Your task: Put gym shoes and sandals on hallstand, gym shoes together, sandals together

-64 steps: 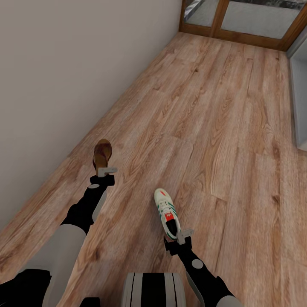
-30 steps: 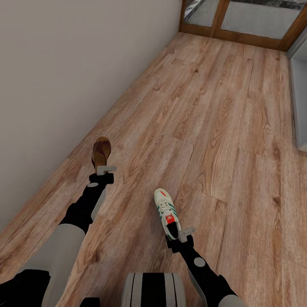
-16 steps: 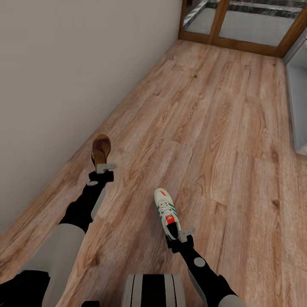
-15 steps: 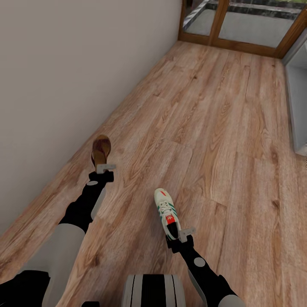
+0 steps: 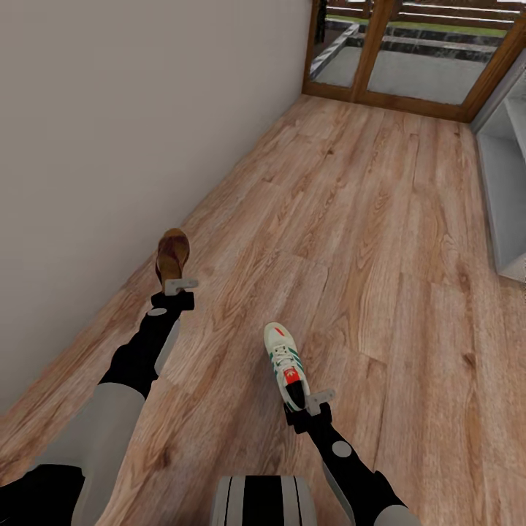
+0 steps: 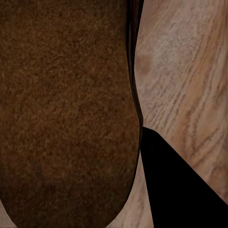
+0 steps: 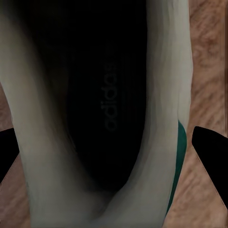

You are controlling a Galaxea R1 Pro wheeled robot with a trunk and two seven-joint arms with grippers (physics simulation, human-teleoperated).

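Brown leather is gripped at the heel by the left pincer (image 5: 180,283): one sandal (image 5: 173,254) is held at left centre of the head view, toe pointing away towards the wall. At lower centre, the white gym shoe (image 5: 285,361) is clamped at its heel by the right pincer (image 5: 315,401), presumably so both can be carried together. The hallstand (image 5: 504,183) is seen at the right edge, well apart across the corridor floor (image 5: 365,219).
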